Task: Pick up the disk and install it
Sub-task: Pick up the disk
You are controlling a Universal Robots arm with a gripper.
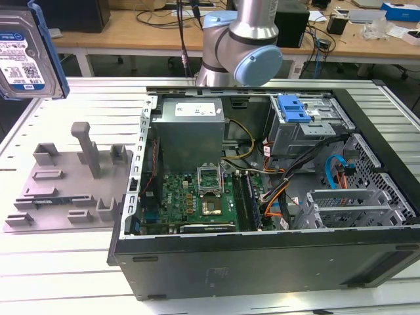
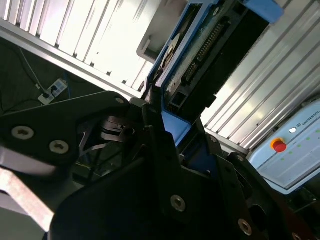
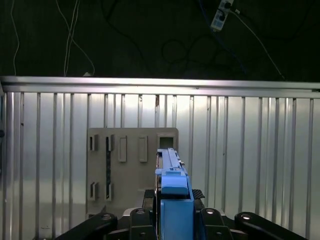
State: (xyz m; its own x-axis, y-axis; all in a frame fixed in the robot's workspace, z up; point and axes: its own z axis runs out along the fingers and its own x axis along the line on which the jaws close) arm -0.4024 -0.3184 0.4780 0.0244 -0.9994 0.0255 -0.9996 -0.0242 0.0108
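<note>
The disk [image 1: 25, 56], a silver drive with a white-and-blue label in a blue carrier frame, hangs high at the exterior view's left, above the slatted table and the grey fixture [image 1: 69, 184]. In both wrist views my gripper [image 3: 173, 199] is shut on the disk [image 3: 170, 162], with a black finger [image 2: 156, 131] on each side of the blue frame. The second wrist view shows the connector end of the disk [image 2: 210, 47] facing sideways, toward that camera. In the first wrist view the fixture [image 3: 132, 170] lies directly below the disk.
An open computer case [image 1: 262, 262] lies on the table at the exterior view's right, with a drive bay [image 1: 308, 131] and a ribbed blue latch [image 1: 292, 108] at its far corner. The arm's base [image 1: 243, 39] stands behind it. A control box with a red button [image 2: 279, 145] is nearby.
</note>
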